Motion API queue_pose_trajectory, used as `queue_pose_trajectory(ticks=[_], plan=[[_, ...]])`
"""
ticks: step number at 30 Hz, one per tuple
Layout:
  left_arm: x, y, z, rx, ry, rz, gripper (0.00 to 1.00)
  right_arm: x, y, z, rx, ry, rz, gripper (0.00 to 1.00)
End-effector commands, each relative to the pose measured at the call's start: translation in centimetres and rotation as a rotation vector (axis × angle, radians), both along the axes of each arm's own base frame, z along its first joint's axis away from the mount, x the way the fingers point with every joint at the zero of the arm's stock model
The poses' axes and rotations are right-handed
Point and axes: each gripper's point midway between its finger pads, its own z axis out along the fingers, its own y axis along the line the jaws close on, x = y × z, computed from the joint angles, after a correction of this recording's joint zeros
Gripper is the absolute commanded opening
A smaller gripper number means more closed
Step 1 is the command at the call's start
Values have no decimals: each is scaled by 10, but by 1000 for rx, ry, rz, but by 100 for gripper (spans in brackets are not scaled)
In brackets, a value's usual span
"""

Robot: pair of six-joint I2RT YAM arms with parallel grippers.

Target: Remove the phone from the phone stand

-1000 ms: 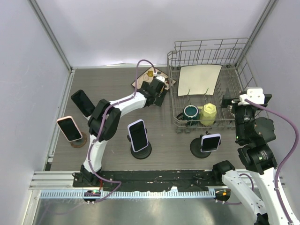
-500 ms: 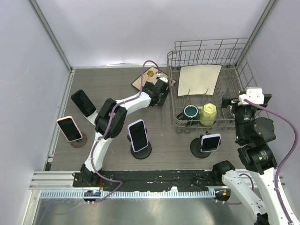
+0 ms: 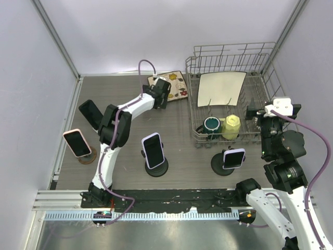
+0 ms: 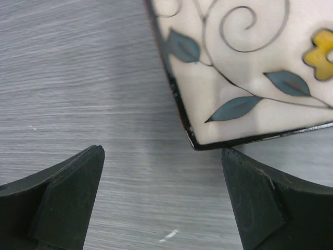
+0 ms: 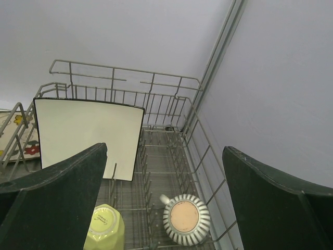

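Observation:
Several phones stand on stands on the table. A pink-edged phone (image 3: pixel 153 150) sits on a black round stand (image 3: pixel 157 169) at the front middle. A second phone (image 3: pixel 233 158) lies sideways on a black stand (image 3: pixel 219 165). A third phone (image 3: pixel 77 142) sits on a wooden stand (image 3: pixel 87 157) at the left, with a dark phone (image 3: pixel 92 114) behind it. My left gripper (image 3: pixel 162 96) is open and empty at the back middle, far from all the phones; in the left wrist view (image 4: pixel 161 151) its jaws stand wide apart just above bare table. My right gripper (image 3: pixel 253 112) is open and empty over the rack's right side.
A floral square plate (image 3: pixel 174 84) lies flat beside my left gripper; its corner shows in the left wrist view (image 4: pixel 244 67). A wire dish rack (image 3: pixel 193 65) holds a white square plate (image 5: pixel 88 135), a yellow cup (image 5: pixel 104 229) and a striped mug (image 5: pixel 186 219). Walls enclose the table.
My left gripper has moved left and back, and more of the floral plate now shows. The right arm and the phones have not moved.

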Motion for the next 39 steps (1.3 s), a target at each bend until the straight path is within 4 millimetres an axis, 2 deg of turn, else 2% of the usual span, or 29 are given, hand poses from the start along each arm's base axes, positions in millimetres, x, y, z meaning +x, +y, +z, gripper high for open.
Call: queue_pose_trajectory(ticks=[1, 8, 11, 12, 15, 16, 18, 19, 21, 22, 23, 25, 26, 28, 29, 31, 32, 33, 35, 36, 37, 39], plan=[[27, 22, 30, -40, -87, 94, 100, -4, 2, 14, 10, -34, 17, 98], [23, 37, 30, -69, -73, 126, 100, -3, 6, 18, 12, -35, 44, 98], [19, 44, 41, -128, -74, 150, 100, -1, 13, 20, 20, -18, 77, 98], [18, 46, 57, -156, -99, 155, 100, 1, 18, 20, 22, -9, 101, 98], [11, 52, 80, -214, -121, 163, 100, 4, 30, 22, 46, -2, 163, 98], [9, 56, 104, -246, -157, 166, 100, 8, 34, 20, 51, 11, 180, 98], [0, 56, 124, -289, -176, 150, 100, 10, 47, 23, 77, 21, 244, 98], [-7, 58, 154, -329, -224, 142, 100, 16, 54, 19, 77, 46, 273, 98], [-22, 59, 167, -360, -229, 126, 100, 17, 69, 21, 82, 84, 347, 98], [-34, 62, 195, -393, -275, 119, 100, 15, 87, 20, 65, 108, 445, 98], [-45, 66, 194, -400, -263, 122, 100, 21, 100, 13, 55, 156, 500, 98], [-63, 68, 211, -440, -283, 99, 100, 18, 116, 12, 72, 208, 584, 98], [-81, 72, 227, -468, -306, 83, 100, 22, 121, 8, 81, 237, 600, 98], [-102, 71, 237, -511, -304, 40, 100, 22, 127, 2, 110, 266, 629, 98], [-122, 75, 251, -535, -326, 10, 100, 24, 129, -2, 121, 267, 636, 98], [-151, 64, 253, -590, -280, -95, 100, 22, 132, -3, 157, 261, 649, 98], [-169, 65, 270, -620, -307, -139, 100, 22, 133, -3, 169, 259, 652, 98], [-184, 61, 276, -636, -300, -198, 100, 22, 134, -3, 176, 253, 660, 98], [-216, 47, 276, -699, -228, -317, 100, 21, 140, -5, 184, 259, 686, 98], [-235, 48, 289, -727, -247, -362, 100, 22, 144, -7, 182, 269, 699, 98], [-254, 39, 286, -767, -193, -430, 100, 22, 146, -8, 184, 272, 708, 98], [-282, 38, 294, -807, -191, -502, 100, 22, 151, -10, 184, 280, 732, 98]])
